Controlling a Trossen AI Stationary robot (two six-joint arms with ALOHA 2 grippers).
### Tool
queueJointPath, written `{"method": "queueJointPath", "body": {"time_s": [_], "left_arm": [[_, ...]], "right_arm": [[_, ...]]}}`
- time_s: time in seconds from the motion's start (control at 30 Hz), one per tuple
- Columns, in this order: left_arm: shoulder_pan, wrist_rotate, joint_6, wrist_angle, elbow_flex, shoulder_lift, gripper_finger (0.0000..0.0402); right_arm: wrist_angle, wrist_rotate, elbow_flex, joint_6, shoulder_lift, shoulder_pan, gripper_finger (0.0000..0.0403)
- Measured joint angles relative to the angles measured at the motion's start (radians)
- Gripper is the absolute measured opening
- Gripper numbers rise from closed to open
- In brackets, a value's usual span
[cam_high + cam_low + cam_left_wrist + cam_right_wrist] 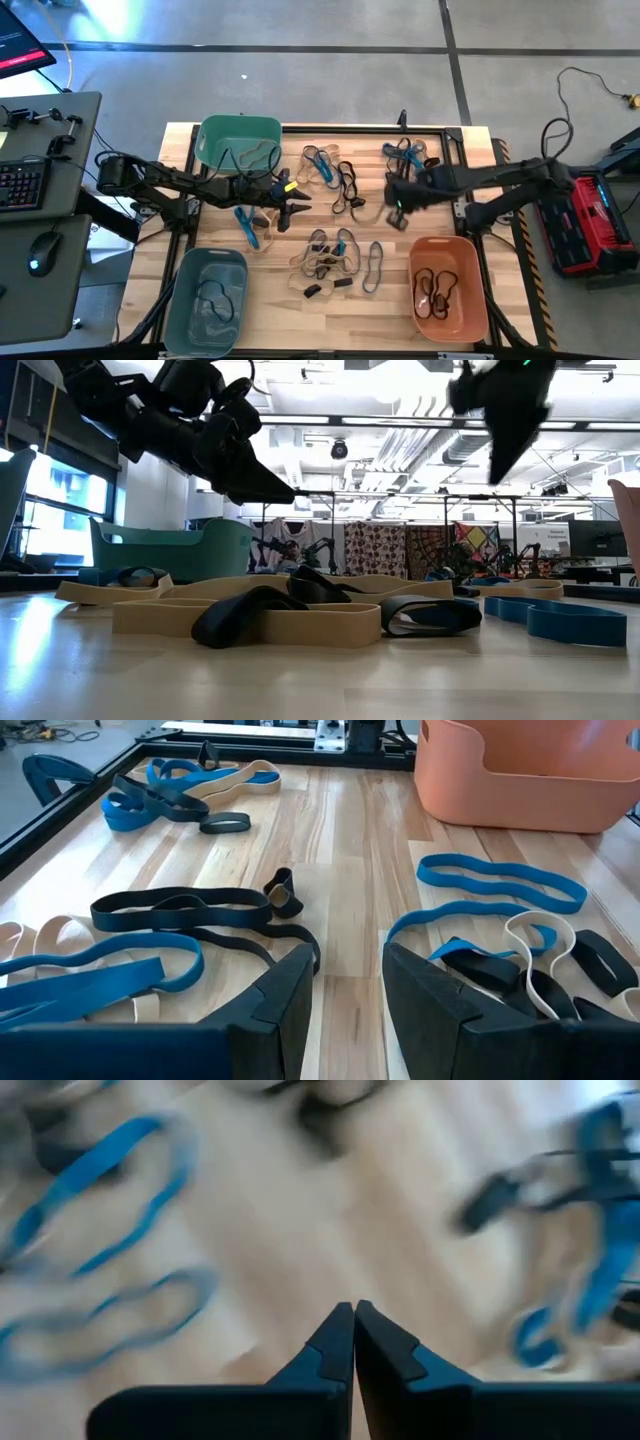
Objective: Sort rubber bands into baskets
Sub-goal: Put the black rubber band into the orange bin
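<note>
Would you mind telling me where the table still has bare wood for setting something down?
Bare wood runs along the near edge between the grey-blue basket and the orange basket, and in the left strip between the teal basket and the grey-blue one. The middle is crowded with rubber bands, with both arms over it.

left arm: stretched inward, left gripper [297, 210] raised, 2 fingers [285, 1000] parted, nothing between | right arm: stretched inward, right gripper [398, 214] raised, fingers [335, 1345] pressed together, nothing held
</note>
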Motion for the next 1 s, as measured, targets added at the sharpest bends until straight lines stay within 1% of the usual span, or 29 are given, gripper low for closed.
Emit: {"method": "queueJointPath", "body": {"time_s": [0.13,0.3,0.47,0.6,0.7,0.77,0.87,1.0], "left_arm": [[0.000,-0.001,0.001,0.000,0.000,0.000,0.0117],[0.000,-0.001,0.019,-0.001,0.000,0.000,0.0117],[0.000,-0.001,0.019,-0.007,0.000,0.000,0.0117],[0.000,0.000,0.019,-0.020,0.000,0.000,0.0117],[0.000,0.000,0.019,-0.023,0.000,0.000,0.0117],[0.000,0.000,0.019,-0.023,0.000,0.000,0.0117],[0.000,0.000,0.019,-0.022,0.000,0.000,0.0117],[0.000,0.000,0.019,-0.022,0.000,0.000,0.0117]], "right_arm": [[0.049,0.004,0.000,-0.086,0.035,-0.154,0.0019],[0.131,-0.004,0.000,-0.178,0.128,-0.290,0.0067],[0.205,0.024,0.000,-0.160,0.252,-0.385,0.0120],[0.249,0.027,-0.001,-0.140,0.342,-0.444,0.0149],[0.282,0.029,-0.001,-0.123,0.393,-0.481,0.0160],[0.299,0.054,-0.001,-0.116,0.417,-0.500,0.0162],[0.312,0.093,-0.001,-0.097,0.433,-0.527,0.0162],[0.364,0.101,-0.001,-0.102,0.438,-0.556,0.0162]]}}
